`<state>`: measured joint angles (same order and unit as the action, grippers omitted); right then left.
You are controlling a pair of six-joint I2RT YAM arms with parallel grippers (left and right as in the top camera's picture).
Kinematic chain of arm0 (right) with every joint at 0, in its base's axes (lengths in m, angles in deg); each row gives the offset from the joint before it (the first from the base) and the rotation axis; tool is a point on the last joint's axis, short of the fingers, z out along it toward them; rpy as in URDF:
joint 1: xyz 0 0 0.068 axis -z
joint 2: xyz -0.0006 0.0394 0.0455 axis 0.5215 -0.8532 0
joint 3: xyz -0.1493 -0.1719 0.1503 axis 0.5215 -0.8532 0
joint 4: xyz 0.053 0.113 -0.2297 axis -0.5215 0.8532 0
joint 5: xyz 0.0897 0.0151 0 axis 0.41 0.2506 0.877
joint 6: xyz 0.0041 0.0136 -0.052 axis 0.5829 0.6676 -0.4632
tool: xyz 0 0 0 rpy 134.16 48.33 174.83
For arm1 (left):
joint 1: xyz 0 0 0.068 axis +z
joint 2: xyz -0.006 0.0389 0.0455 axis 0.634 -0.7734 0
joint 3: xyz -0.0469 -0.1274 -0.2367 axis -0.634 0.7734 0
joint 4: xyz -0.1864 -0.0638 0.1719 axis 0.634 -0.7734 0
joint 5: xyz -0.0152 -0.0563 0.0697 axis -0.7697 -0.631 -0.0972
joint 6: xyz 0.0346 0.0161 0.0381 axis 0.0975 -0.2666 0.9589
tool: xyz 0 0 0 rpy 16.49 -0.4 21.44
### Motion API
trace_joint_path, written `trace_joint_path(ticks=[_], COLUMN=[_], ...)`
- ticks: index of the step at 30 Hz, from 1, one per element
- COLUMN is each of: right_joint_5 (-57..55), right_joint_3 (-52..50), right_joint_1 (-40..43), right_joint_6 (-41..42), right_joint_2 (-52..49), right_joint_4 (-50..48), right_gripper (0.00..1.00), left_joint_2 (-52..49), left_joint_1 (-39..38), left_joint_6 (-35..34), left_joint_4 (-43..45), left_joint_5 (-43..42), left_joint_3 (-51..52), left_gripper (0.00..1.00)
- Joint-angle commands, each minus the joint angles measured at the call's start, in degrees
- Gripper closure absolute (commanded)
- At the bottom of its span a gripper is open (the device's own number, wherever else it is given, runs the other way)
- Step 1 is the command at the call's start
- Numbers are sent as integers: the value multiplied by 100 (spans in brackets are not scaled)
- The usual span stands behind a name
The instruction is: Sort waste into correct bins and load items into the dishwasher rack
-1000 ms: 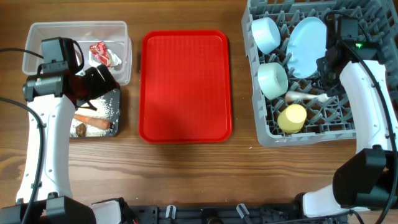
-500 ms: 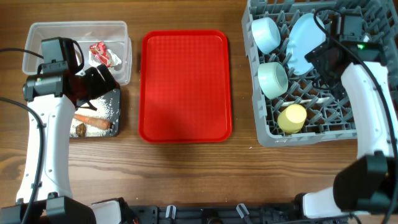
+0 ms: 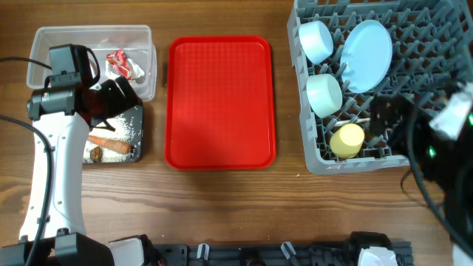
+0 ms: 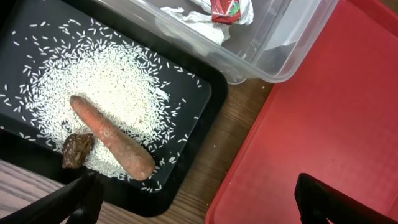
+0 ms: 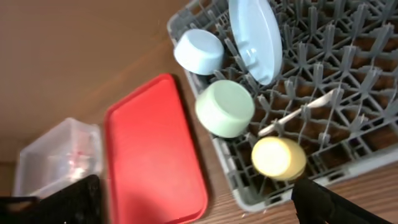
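Above the table, at my right, the large square grey plastic dishwasher rack (image 3: 310,159) holds a round pale-blue plate (image 3: 367,46) propped among the pegs. It also holds an upper pale blue-white bowl (image 3: 316,41), a lower pale blue-white bowl (image 3: 324,94), a small yellow cup (image 3: 347,140) and a white plastic spoon (image 3: 355,117). The flat red tray (image 3: 219,103) lies mid-table. At my left, the clear plastic tub (image 3: 44,37) contains a crumpled red-and-white wrapper (image 3: 120,63). The shallow black tub (image 3: 140,142) beside it contains loose white rice grains (image 3: 129,125), an orange-brown sausage-like stick (image 3: 111,145) and a small brown food lump (image 3: 95,154). My left gripper (image 3: 114,97) hangs where the tubs meet. My right gripper (image 3: 386,118), blurred, is over the rack near the cup.

Left wrist: the stick lies on the rice with the lump just beside it. My fingers (image 4: 84,199) stand wide apart and hold nothing.

Right wrist: the plate stands on edge, both bowls are tipped sideways, and the spoon lies across the pegs between the lower bowl and the cup. My fingers (image 5: 336,205) are spread wide and empty.
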<state>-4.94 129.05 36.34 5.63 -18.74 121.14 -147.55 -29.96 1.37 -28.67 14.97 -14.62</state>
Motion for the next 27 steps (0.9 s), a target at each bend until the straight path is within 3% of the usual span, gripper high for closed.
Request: trace_joint_path(ticks=[1, 9, 14, 27], right_joint_5=[-157, -756, -1108, -389], right_joint_3=[-7, -26, -656, -5510], right_joint_1=[-24, -22, -24, -24], right_joint_6=[197, -612, -763, -2284], right_joint_2=[387, 754, 920, 3860], right_joint_4=[278, 658, -81, -3991], right_gripper=[0, 0, 0, 0], left_joint_2=[-39, -39, -37, -39], left_joint_1=[22, 22, 22, 22], left_joint_6=[11, 11, 11, 11], left_joint_4=[15, 15, 15, 15], left_joint_5=[-48, -46, -46, -46], left_joint_3=[-101, -101, -101, -101], left_gripper=[0, 0, 0, 0])
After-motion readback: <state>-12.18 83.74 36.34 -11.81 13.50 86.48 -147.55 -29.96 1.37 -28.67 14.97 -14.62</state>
